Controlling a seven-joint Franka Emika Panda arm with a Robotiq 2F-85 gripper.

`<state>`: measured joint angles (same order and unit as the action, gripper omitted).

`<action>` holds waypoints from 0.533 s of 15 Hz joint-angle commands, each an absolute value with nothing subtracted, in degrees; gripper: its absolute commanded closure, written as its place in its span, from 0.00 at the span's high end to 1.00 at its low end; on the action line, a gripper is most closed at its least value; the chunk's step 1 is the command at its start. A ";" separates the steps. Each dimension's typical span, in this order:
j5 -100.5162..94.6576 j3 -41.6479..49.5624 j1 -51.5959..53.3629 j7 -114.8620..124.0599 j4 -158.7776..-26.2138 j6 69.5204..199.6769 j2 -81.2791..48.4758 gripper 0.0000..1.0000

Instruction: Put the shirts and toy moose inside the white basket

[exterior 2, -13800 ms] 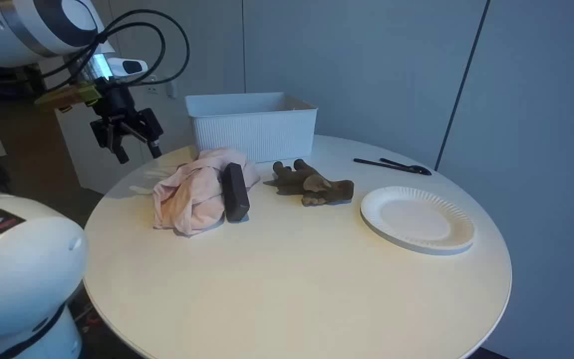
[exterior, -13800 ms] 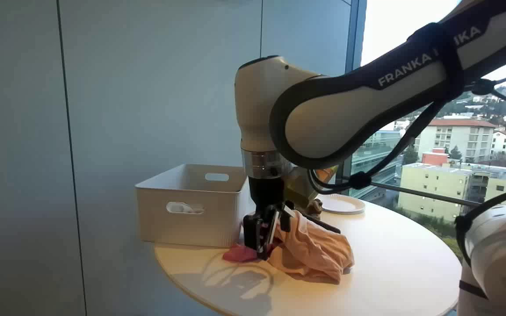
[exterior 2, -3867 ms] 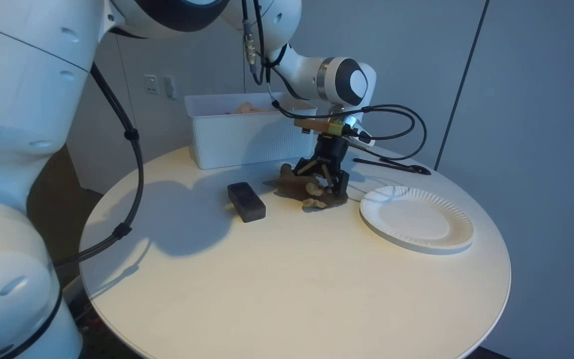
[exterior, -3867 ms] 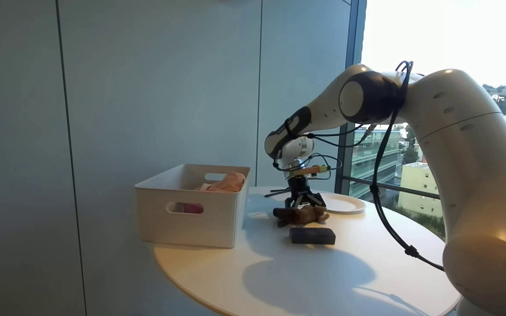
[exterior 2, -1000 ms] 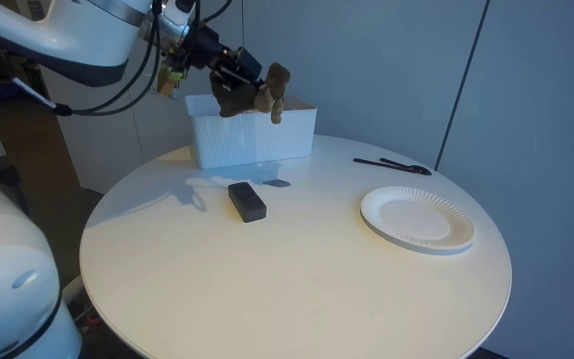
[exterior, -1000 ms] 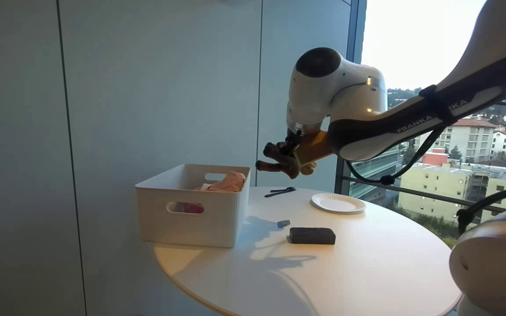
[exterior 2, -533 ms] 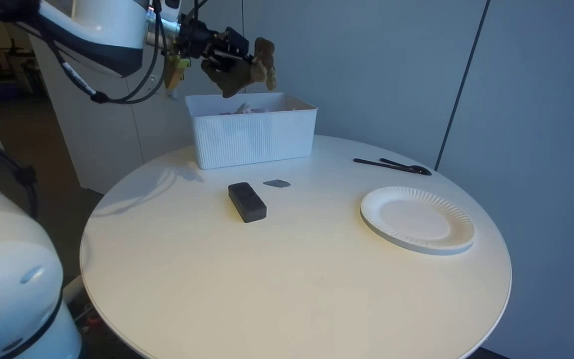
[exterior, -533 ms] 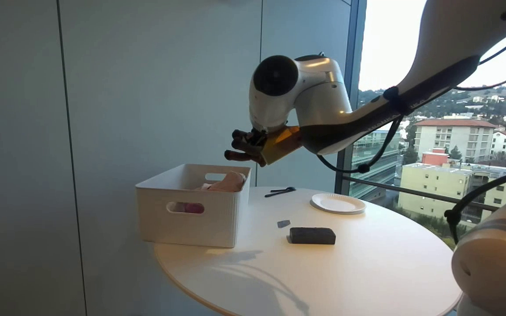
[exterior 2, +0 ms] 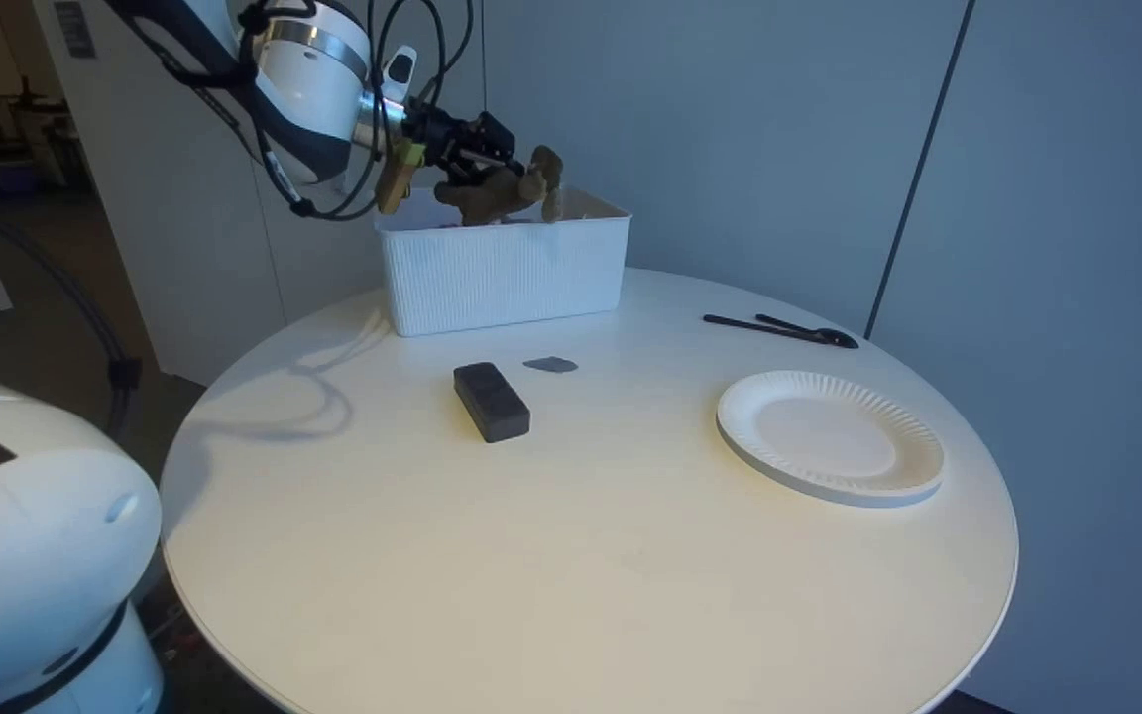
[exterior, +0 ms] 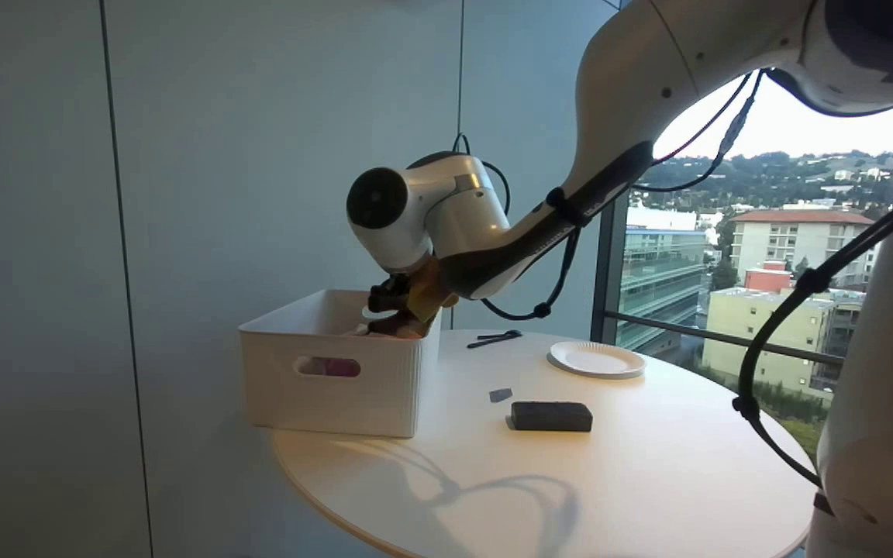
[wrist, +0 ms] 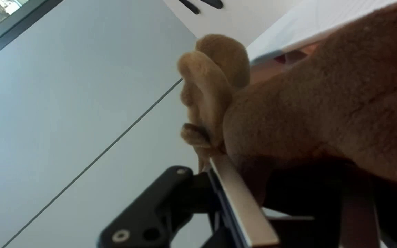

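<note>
My gripper [exterior 2: 504, 164] is shut on the brown toy moose [exterior 2: 487, 198], gripping it over the white basket [exterior 2: 507, 283]. In an exterior view the toy moose [exterior: 386, 324] reaches down to about the basket's rim. Its plush body [wrist: 305, 113] fills much of the wrist view, pressed against a finger pad [wrist: 241, 203]. Inside the white basket [exterior: 338, 399] lie the shirts: peach cloth [exterior: 409, 335] shows near the rim, partly behind the moose, and magenta cloth [exterior: 340, 367] through the handle hole. The rest of the shirts is hidden by the basket walls.
On the round white table [exterior 2: 581, 575] lie a black block [exterior 2: 492, 402], a small flat grey piece [exterior 2: 551, 364], black utensils [exterior 2: 779, 330] and a white paper plate [exterior 2: 829, 436]. A wall [exterior 2: 730, 149] rises behind the basket.
Earlier the peach shirt lay on the table and the moose beside the block; the shirt is now in the basket. Over the last second the held moose moved over the basket and came down.
</note>
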<state>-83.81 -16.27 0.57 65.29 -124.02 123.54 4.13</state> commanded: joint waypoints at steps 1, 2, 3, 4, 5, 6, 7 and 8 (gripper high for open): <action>-85.66 -13.56 4.56 60.96 -116.22 119.29 -2.22 0.35; -85.41 -13.15 5.22 60.48 -115.78 118.94 -2.51 0.41; -85.88 -12.65 5.66 60.53 -115.35 118.30 -3.13 0.50; -86.81 -12.18 6.01 60.74 -115.20 117.70 -3.24 0.57; -87.68 -11.78 6.29 61.68 -115.55 117.18 -2.90 0.64; -88.08 -11.43 6.43 62.65 -116.22 116.76 -2.28 0.72; -88.44 -11.06 6.42 63.10 -117.15 116.91 -1.36 0.79; -89.37 -10.76 6.48 66.22 -117.98 116.18 -0.53 0.88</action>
<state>-86.46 -12.30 5.21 62.01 -116.88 118.02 -2.53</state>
